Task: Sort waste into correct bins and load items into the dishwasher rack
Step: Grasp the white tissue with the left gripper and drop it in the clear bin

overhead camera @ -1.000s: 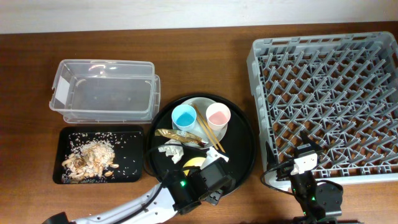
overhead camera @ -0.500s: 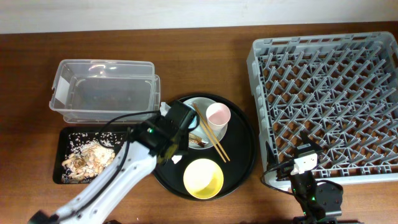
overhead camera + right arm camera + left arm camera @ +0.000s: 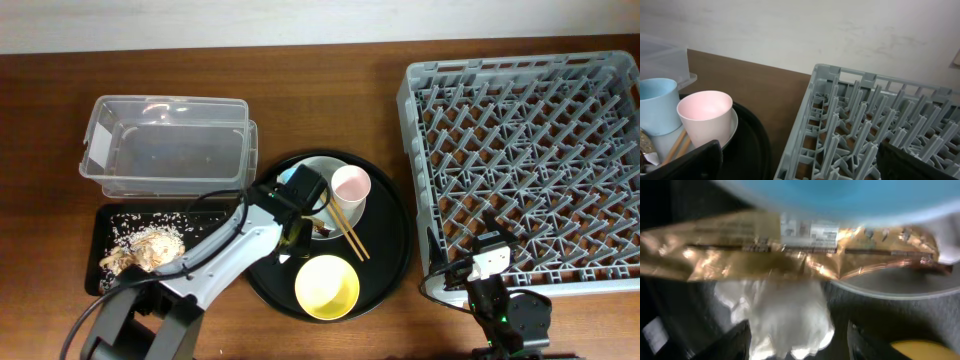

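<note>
The right gripper (image 3: 801, 167) is sitting wide open and holding nothing by the grey rack (image 3: 525, 150). The left gripper (image 3: 797, 340) is hanging open around the white tissue (image 3: 782, 315) on the round black tray (image 3: 390, 255), beside the yellow bowl (image 3: 327, 287), gold wrapper (image 3: 790, 250) and plate (image 3: 320, 163) with the pink cup (image 3: 350, 185), while scraps (image 3: 150, 250) are lying in the small black tray (image 3: 207, 282). From above, the arm (image 3: 215, 262) is hiding most of the tissue.

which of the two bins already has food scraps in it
The shallow black tray: tan crumbly scraps lie in it. The clear tub beside it shows none.
</note>
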`<state>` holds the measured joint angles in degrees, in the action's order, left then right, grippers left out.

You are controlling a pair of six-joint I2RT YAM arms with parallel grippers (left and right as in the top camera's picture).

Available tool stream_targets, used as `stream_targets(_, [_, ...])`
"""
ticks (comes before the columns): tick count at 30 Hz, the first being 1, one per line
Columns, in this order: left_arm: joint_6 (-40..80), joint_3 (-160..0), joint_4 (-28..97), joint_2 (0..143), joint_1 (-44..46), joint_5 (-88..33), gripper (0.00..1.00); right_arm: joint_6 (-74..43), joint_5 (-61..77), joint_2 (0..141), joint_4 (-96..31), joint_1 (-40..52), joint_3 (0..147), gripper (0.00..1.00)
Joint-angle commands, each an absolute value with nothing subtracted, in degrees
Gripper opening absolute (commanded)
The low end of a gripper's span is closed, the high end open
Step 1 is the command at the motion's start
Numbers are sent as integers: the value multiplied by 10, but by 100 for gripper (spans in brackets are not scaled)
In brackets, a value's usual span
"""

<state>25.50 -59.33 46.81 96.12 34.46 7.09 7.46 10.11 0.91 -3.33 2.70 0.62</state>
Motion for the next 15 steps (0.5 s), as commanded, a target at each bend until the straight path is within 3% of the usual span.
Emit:
stream_targets(1, [246, -549, 439, 965, 342, 80, 61, 70, 98, 5, -37, 24, 3, 99])
stream_targets(5, [246, -543, 433, 965, 342, 83, 59, 70, 98, 5, -36, 24, 3, 99])
stream_targets(13, [246, -543, 423, 965, 342, 99, 14, 70, 98, 5, -37, 24, 3, 99])
stream_targets(15, [246, -543, 422, 965, 342, 99, 14, 70, 98, 5, -36, 24, 3, 99])
